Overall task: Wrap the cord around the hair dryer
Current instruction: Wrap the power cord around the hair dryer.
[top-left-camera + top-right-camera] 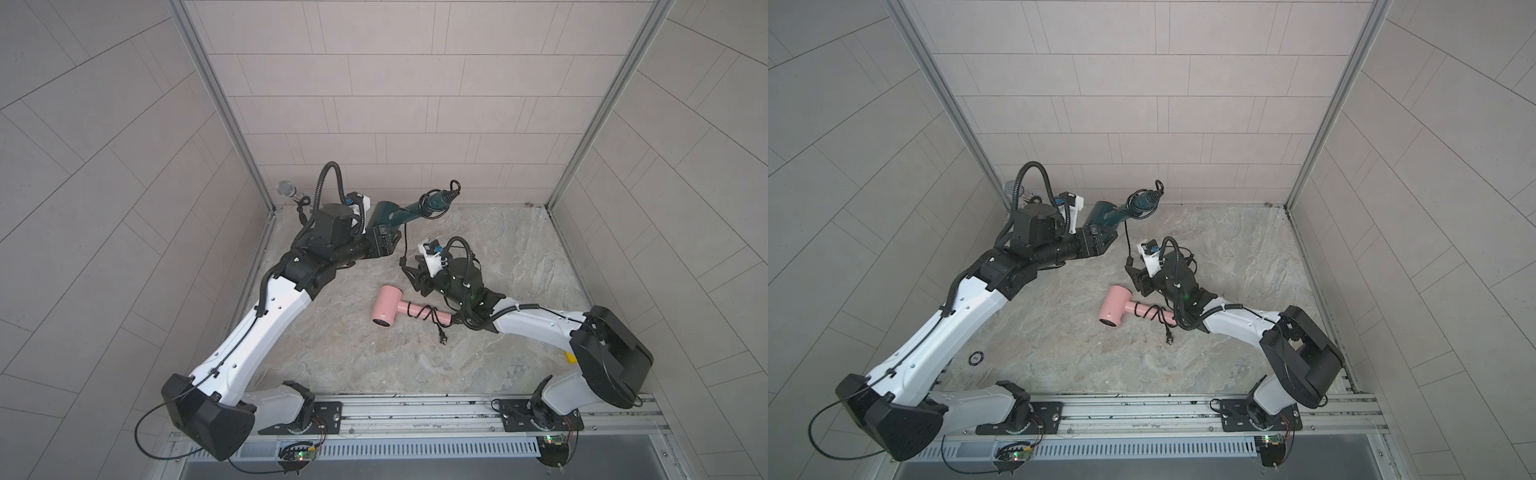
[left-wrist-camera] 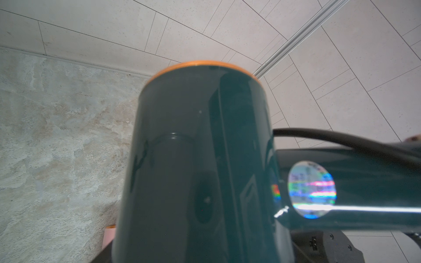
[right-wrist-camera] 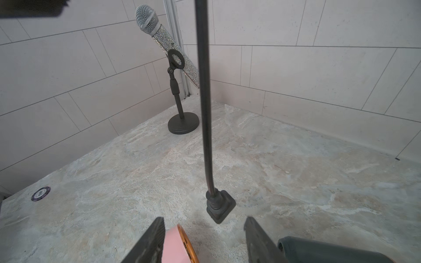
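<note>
**Q:** How do the arms stand, and what does each hand do?

**A:** The left arm reaches forward and to the right, toward the back middle of the table, its forearm nearly level. The left hand (image 1: 386,243) is clenched on the barrel of the teal hair dryer (image 1: 384,212) and holds it clear of the table (image 1: 498,257). The dryer's handle slants up toward the back wall. The right arm is folded, with its elbow out to the right. The right hand (image 3: 204,227) is low over the table, released and grasping nothing.

**Q:** Where is the cord?

**A:** The cord (image 3: 206,113) is looped around the far end of the teal handle. One strand hangs straight down from there. Its plug (image 3: 219,207) dangles just ahead of the right hand's fingertips, not between them.

**Q:** Is any writing legible?

**A:** A round holographic sticker (image 2: 312,189) sits on the teal handle, and its print is too blurred to read. A chip (image 3: 40,194) lies near the left wall, and its figures are too small to make out.

**Q:** What else is on the table?

**A:** A pink hair dryer (image 1: 386,307) lies near the right hand with its own lead wound on its handle. A microphone (image 3: 157,29) on a stand occupies the far left corner.
</note>
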You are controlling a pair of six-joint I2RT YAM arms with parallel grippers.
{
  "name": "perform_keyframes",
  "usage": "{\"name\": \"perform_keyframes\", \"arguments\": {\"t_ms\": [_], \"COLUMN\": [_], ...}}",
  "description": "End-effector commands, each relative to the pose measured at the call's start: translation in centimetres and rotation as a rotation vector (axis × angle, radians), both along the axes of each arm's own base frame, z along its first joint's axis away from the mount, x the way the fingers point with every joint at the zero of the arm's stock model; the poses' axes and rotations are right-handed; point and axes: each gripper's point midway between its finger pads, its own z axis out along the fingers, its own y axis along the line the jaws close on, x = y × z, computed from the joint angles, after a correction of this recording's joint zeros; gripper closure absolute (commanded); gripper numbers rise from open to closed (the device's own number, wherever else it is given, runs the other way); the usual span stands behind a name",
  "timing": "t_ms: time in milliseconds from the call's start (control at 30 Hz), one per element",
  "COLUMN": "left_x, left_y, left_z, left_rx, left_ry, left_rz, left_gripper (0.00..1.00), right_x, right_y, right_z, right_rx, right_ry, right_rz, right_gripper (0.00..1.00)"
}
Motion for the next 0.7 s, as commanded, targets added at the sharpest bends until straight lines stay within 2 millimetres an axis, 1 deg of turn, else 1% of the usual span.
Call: {"name": "perform_keyframes", "arguments": {"t_ms": [0,200,267,367,433,567,667], "left_x": [-0.1,-0.3,-0.3,-0.4,-0.5,-0.6,-0.5], "left_y": [-0.2,-0.2,-0.1,-0.1,-0.1,-0.1,-0.1], "left_z": [4.4,4.6,4.6,4.8,4.8,4.6,4.5], "left_rx": [-0.071,-0.084,-0.085,-0.084,-0.083,-0.088,-0.086], "left_ry": [-0.118,-0.124,-0.123,-0.126,-0.125,-0.121,-0.119], "left_rz": [-0.001,-0.002,-0.001,-0.002,-0.003,-0.009,-0.009], "left_gripper": [1.0,1.0,1.0,1.0,1.0,1.0,1.0], "right_x": [1.2,2.7,2.9,2.8,2.7,2.3,2.2], "right_y": [0.1,-0.1,0.3,1.0,1.1,1.0,0.2], "right_z": [1.6,0.4,0.0,-0.6,-1.1,-1.7,-2.0], "right_rx": [0.051,0.056,0.051,0.036,0.023,-0.011,-0.04], "right_ry": [-0.028,-0.006,-0.002,0.006,0.016,0.025,0.029], "right_rz": [-0.069,-0.169,-0.174,-0.158,-0.15,-0.137,-0.146], "right_gripper": [0.43,0.44,0.47,0.64,0.79,0.93,0.98]}}
